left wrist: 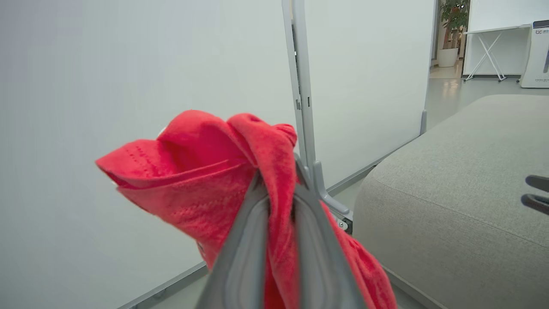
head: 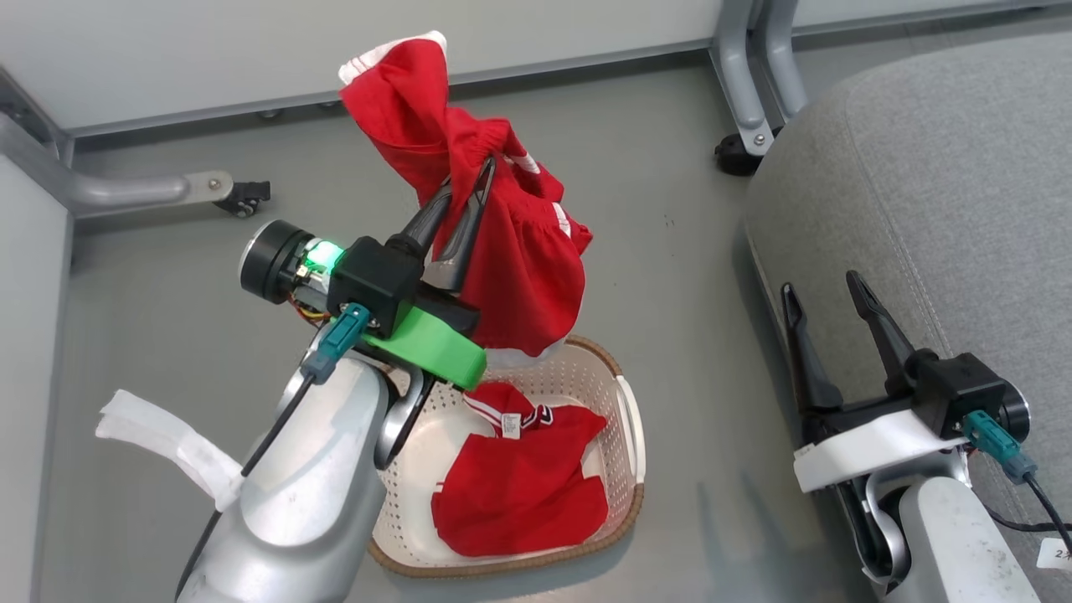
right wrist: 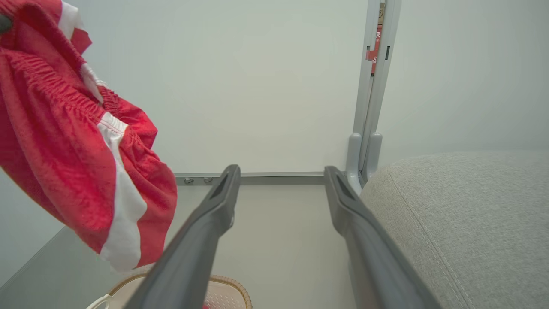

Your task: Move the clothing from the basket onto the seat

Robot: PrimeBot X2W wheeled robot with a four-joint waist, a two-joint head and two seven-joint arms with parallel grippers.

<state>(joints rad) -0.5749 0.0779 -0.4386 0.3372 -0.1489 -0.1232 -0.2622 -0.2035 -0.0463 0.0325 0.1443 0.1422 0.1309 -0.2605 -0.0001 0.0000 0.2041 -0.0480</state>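
Currently the left gripper [head: 469, 180] is pinched almost shut on one red garment [head: 519, 268], with a fold of cloth squeezed between its two dark fingers. That garment hangs bunched above the twelve-o'clock rim of the basket [head: 632, 419], and white trim shows at its top edge. In the left wrist view the cloth runs between both fingers.

The second red garment [head: 519, 486] lies crumpled inside the basket, toward its six-o'clock end, with its striped trim and small tag turned toward twelve. The basket stands on the grey floor [head: 670, 209], at about six o'clock in the head view.

The seat [head: 946, 184] takes up the head view's side from one to four o'clock. It is at three o'clock of the basket and apart from it.

The right gripper [head: 821, 285] hovers at four o'clock, beside the seat's rounded edge, its fingers spread wide and holding nothing. In the right wrist view bare floor shows between them, with the seat at three o'clock and the red garment at nine.
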